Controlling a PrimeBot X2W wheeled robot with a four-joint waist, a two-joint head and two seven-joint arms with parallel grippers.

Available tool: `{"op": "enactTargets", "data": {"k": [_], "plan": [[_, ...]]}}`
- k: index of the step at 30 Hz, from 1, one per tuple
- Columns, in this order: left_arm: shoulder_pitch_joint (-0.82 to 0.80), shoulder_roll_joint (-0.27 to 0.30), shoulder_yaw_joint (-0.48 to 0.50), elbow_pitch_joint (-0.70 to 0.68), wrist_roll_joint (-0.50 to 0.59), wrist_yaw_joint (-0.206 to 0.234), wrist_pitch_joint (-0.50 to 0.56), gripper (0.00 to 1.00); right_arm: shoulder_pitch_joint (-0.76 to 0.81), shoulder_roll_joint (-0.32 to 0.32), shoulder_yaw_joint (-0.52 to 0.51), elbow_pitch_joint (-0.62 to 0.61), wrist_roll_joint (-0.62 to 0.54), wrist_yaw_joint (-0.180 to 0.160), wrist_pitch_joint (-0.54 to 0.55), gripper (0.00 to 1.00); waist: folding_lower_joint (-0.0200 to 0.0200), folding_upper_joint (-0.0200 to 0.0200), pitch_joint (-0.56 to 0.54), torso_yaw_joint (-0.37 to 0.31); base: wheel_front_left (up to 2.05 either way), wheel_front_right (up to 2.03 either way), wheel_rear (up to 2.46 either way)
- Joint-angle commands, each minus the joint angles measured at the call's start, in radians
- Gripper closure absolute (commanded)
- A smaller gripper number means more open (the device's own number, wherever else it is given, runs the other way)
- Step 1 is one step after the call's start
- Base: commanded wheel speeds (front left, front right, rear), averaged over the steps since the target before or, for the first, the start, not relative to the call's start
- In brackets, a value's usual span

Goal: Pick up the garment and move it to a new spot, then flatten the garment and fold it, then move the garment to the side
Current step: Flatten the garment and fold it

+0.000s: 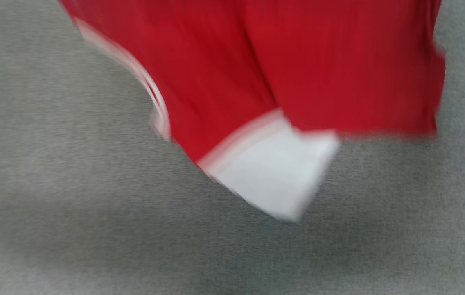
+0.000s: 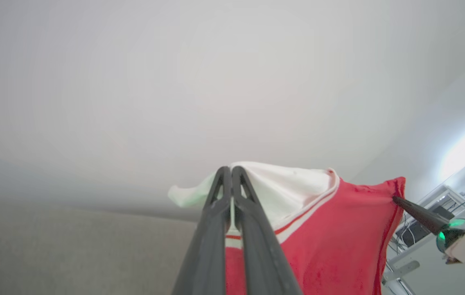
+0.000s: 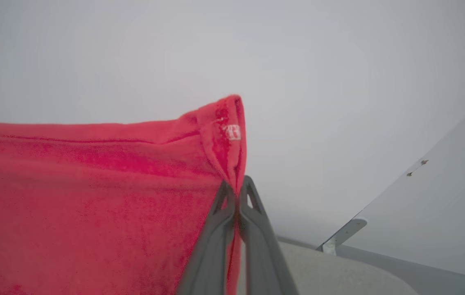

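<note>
Garment [image 1: 224, 73]: held up off the grey tabletop [image 1: 73, 205], spread betw. both pincers. Head view is motion-blurred. The red body fills its upper part, and one white sleeve [image 1: 277, 176] hangs lowest, w/ a shadow on the tabletop below.

L pincer [image 2: 231, 170]: fingers together, clamped on the garment at the white sleeve, near the striped seam trim. Cloth shows on both sides of the fingers.

R pincer [image 3: 238, 184]: fingers together, clamped on a fold of the red edge. A small white label [image 3: 232, 132] sits on that fold just above the fingertips.

In the L wrist view, the R pincer tip meets the far red corner. The top edge runs nearly straight betw. the two grip pts. Pale wall [image 2: 134, 82] behind.
</note>
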Motion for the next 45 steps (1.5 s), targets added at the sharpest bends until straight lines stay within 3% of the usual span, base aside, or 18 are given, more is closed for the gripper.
{"op": "enactTargets", "data": {"k": [1, 8, 12, 16, 23, 29, 38, 45], "plan": [[-0.08, 0.003, 0.027, 0.031, 0.005, 0.002, 0.008, 1.0, -0.062, 0.012, -0.022, 0.017, -0.035, -0.003, -0.033, 1.0, 0.0, 0.0, 0.038, -0.035, 0.0, 0.0, 0.0], [-0.495, -0.044, 0.121, 0.222, 0.051, 0.002, -0.034, 1.0, -0.325, 0.101, -0.148, 0.128, -0.208, -0.004, -0.255, 1.0, 0.0, 0.0, 0.082, -0.073, 0.0, 0.0, 0.0], [-0.572, -0.076, 0.125, 0.255, 0.031, 0.003, -0.032, 1.0, -0.36, 0.124, -0.201, 0.193, -0.266, -0.004, -0.339, 1.0, 0.0, 0.0, 0.083, -0.071, 0.0, 0.0, 0.0], [-0.517, -0.088, 0.091, 0.245, 0.026, 0.003, -0.01, 1.0, -0.304, 0.133, -0.218, 0.248, -0.284, -0.004, -0.376, 1.0, 0.0, 0.0, 0.078, -0.068, 0.0, 0.0, 0.0], [-0.162, -0.113, 0.063, 0.093, -0.061, 0.002, -0.032, 1.0, -0.069, 0.132, -0.198, 0.259, -0.237, -0.004, -0.453, 1.0, 0.0, 0.0, 0.044, -0.05, 0.0, 0.0, 0.0], [0.224, -0.138, 0.06, -0.041, -0.08, 0.002, -0.111, 1.0, 0.237, 0.107, -0.115, 0.151, -0.116, -0.003, -0.44, 1.0, 0.0, 0.0, -0.007, -0.047, 0.0, 0.0, 0.0], [0.637, -0.186, 0.105, -0.272, -0.06, 0.002, -0.157, 1.0, 0.709, 0.047, -0.103, -0.212, 0.046, -0.003, -0.292, 1.0, 0.0, 0.0, -0.097, -0.013, 0.0, 0.0, 0.0], [0.867, -0.12, 0.115, -0.448, -0.028, 0.002, -0.14, 1.0, 1.033, 0.053, -0.157, -0.514, 0.1, -0.002, -0.176, 1.0, 0.0, 0.0, -0.147, 0.002, 0.0, 0.0, 0.0]]}}
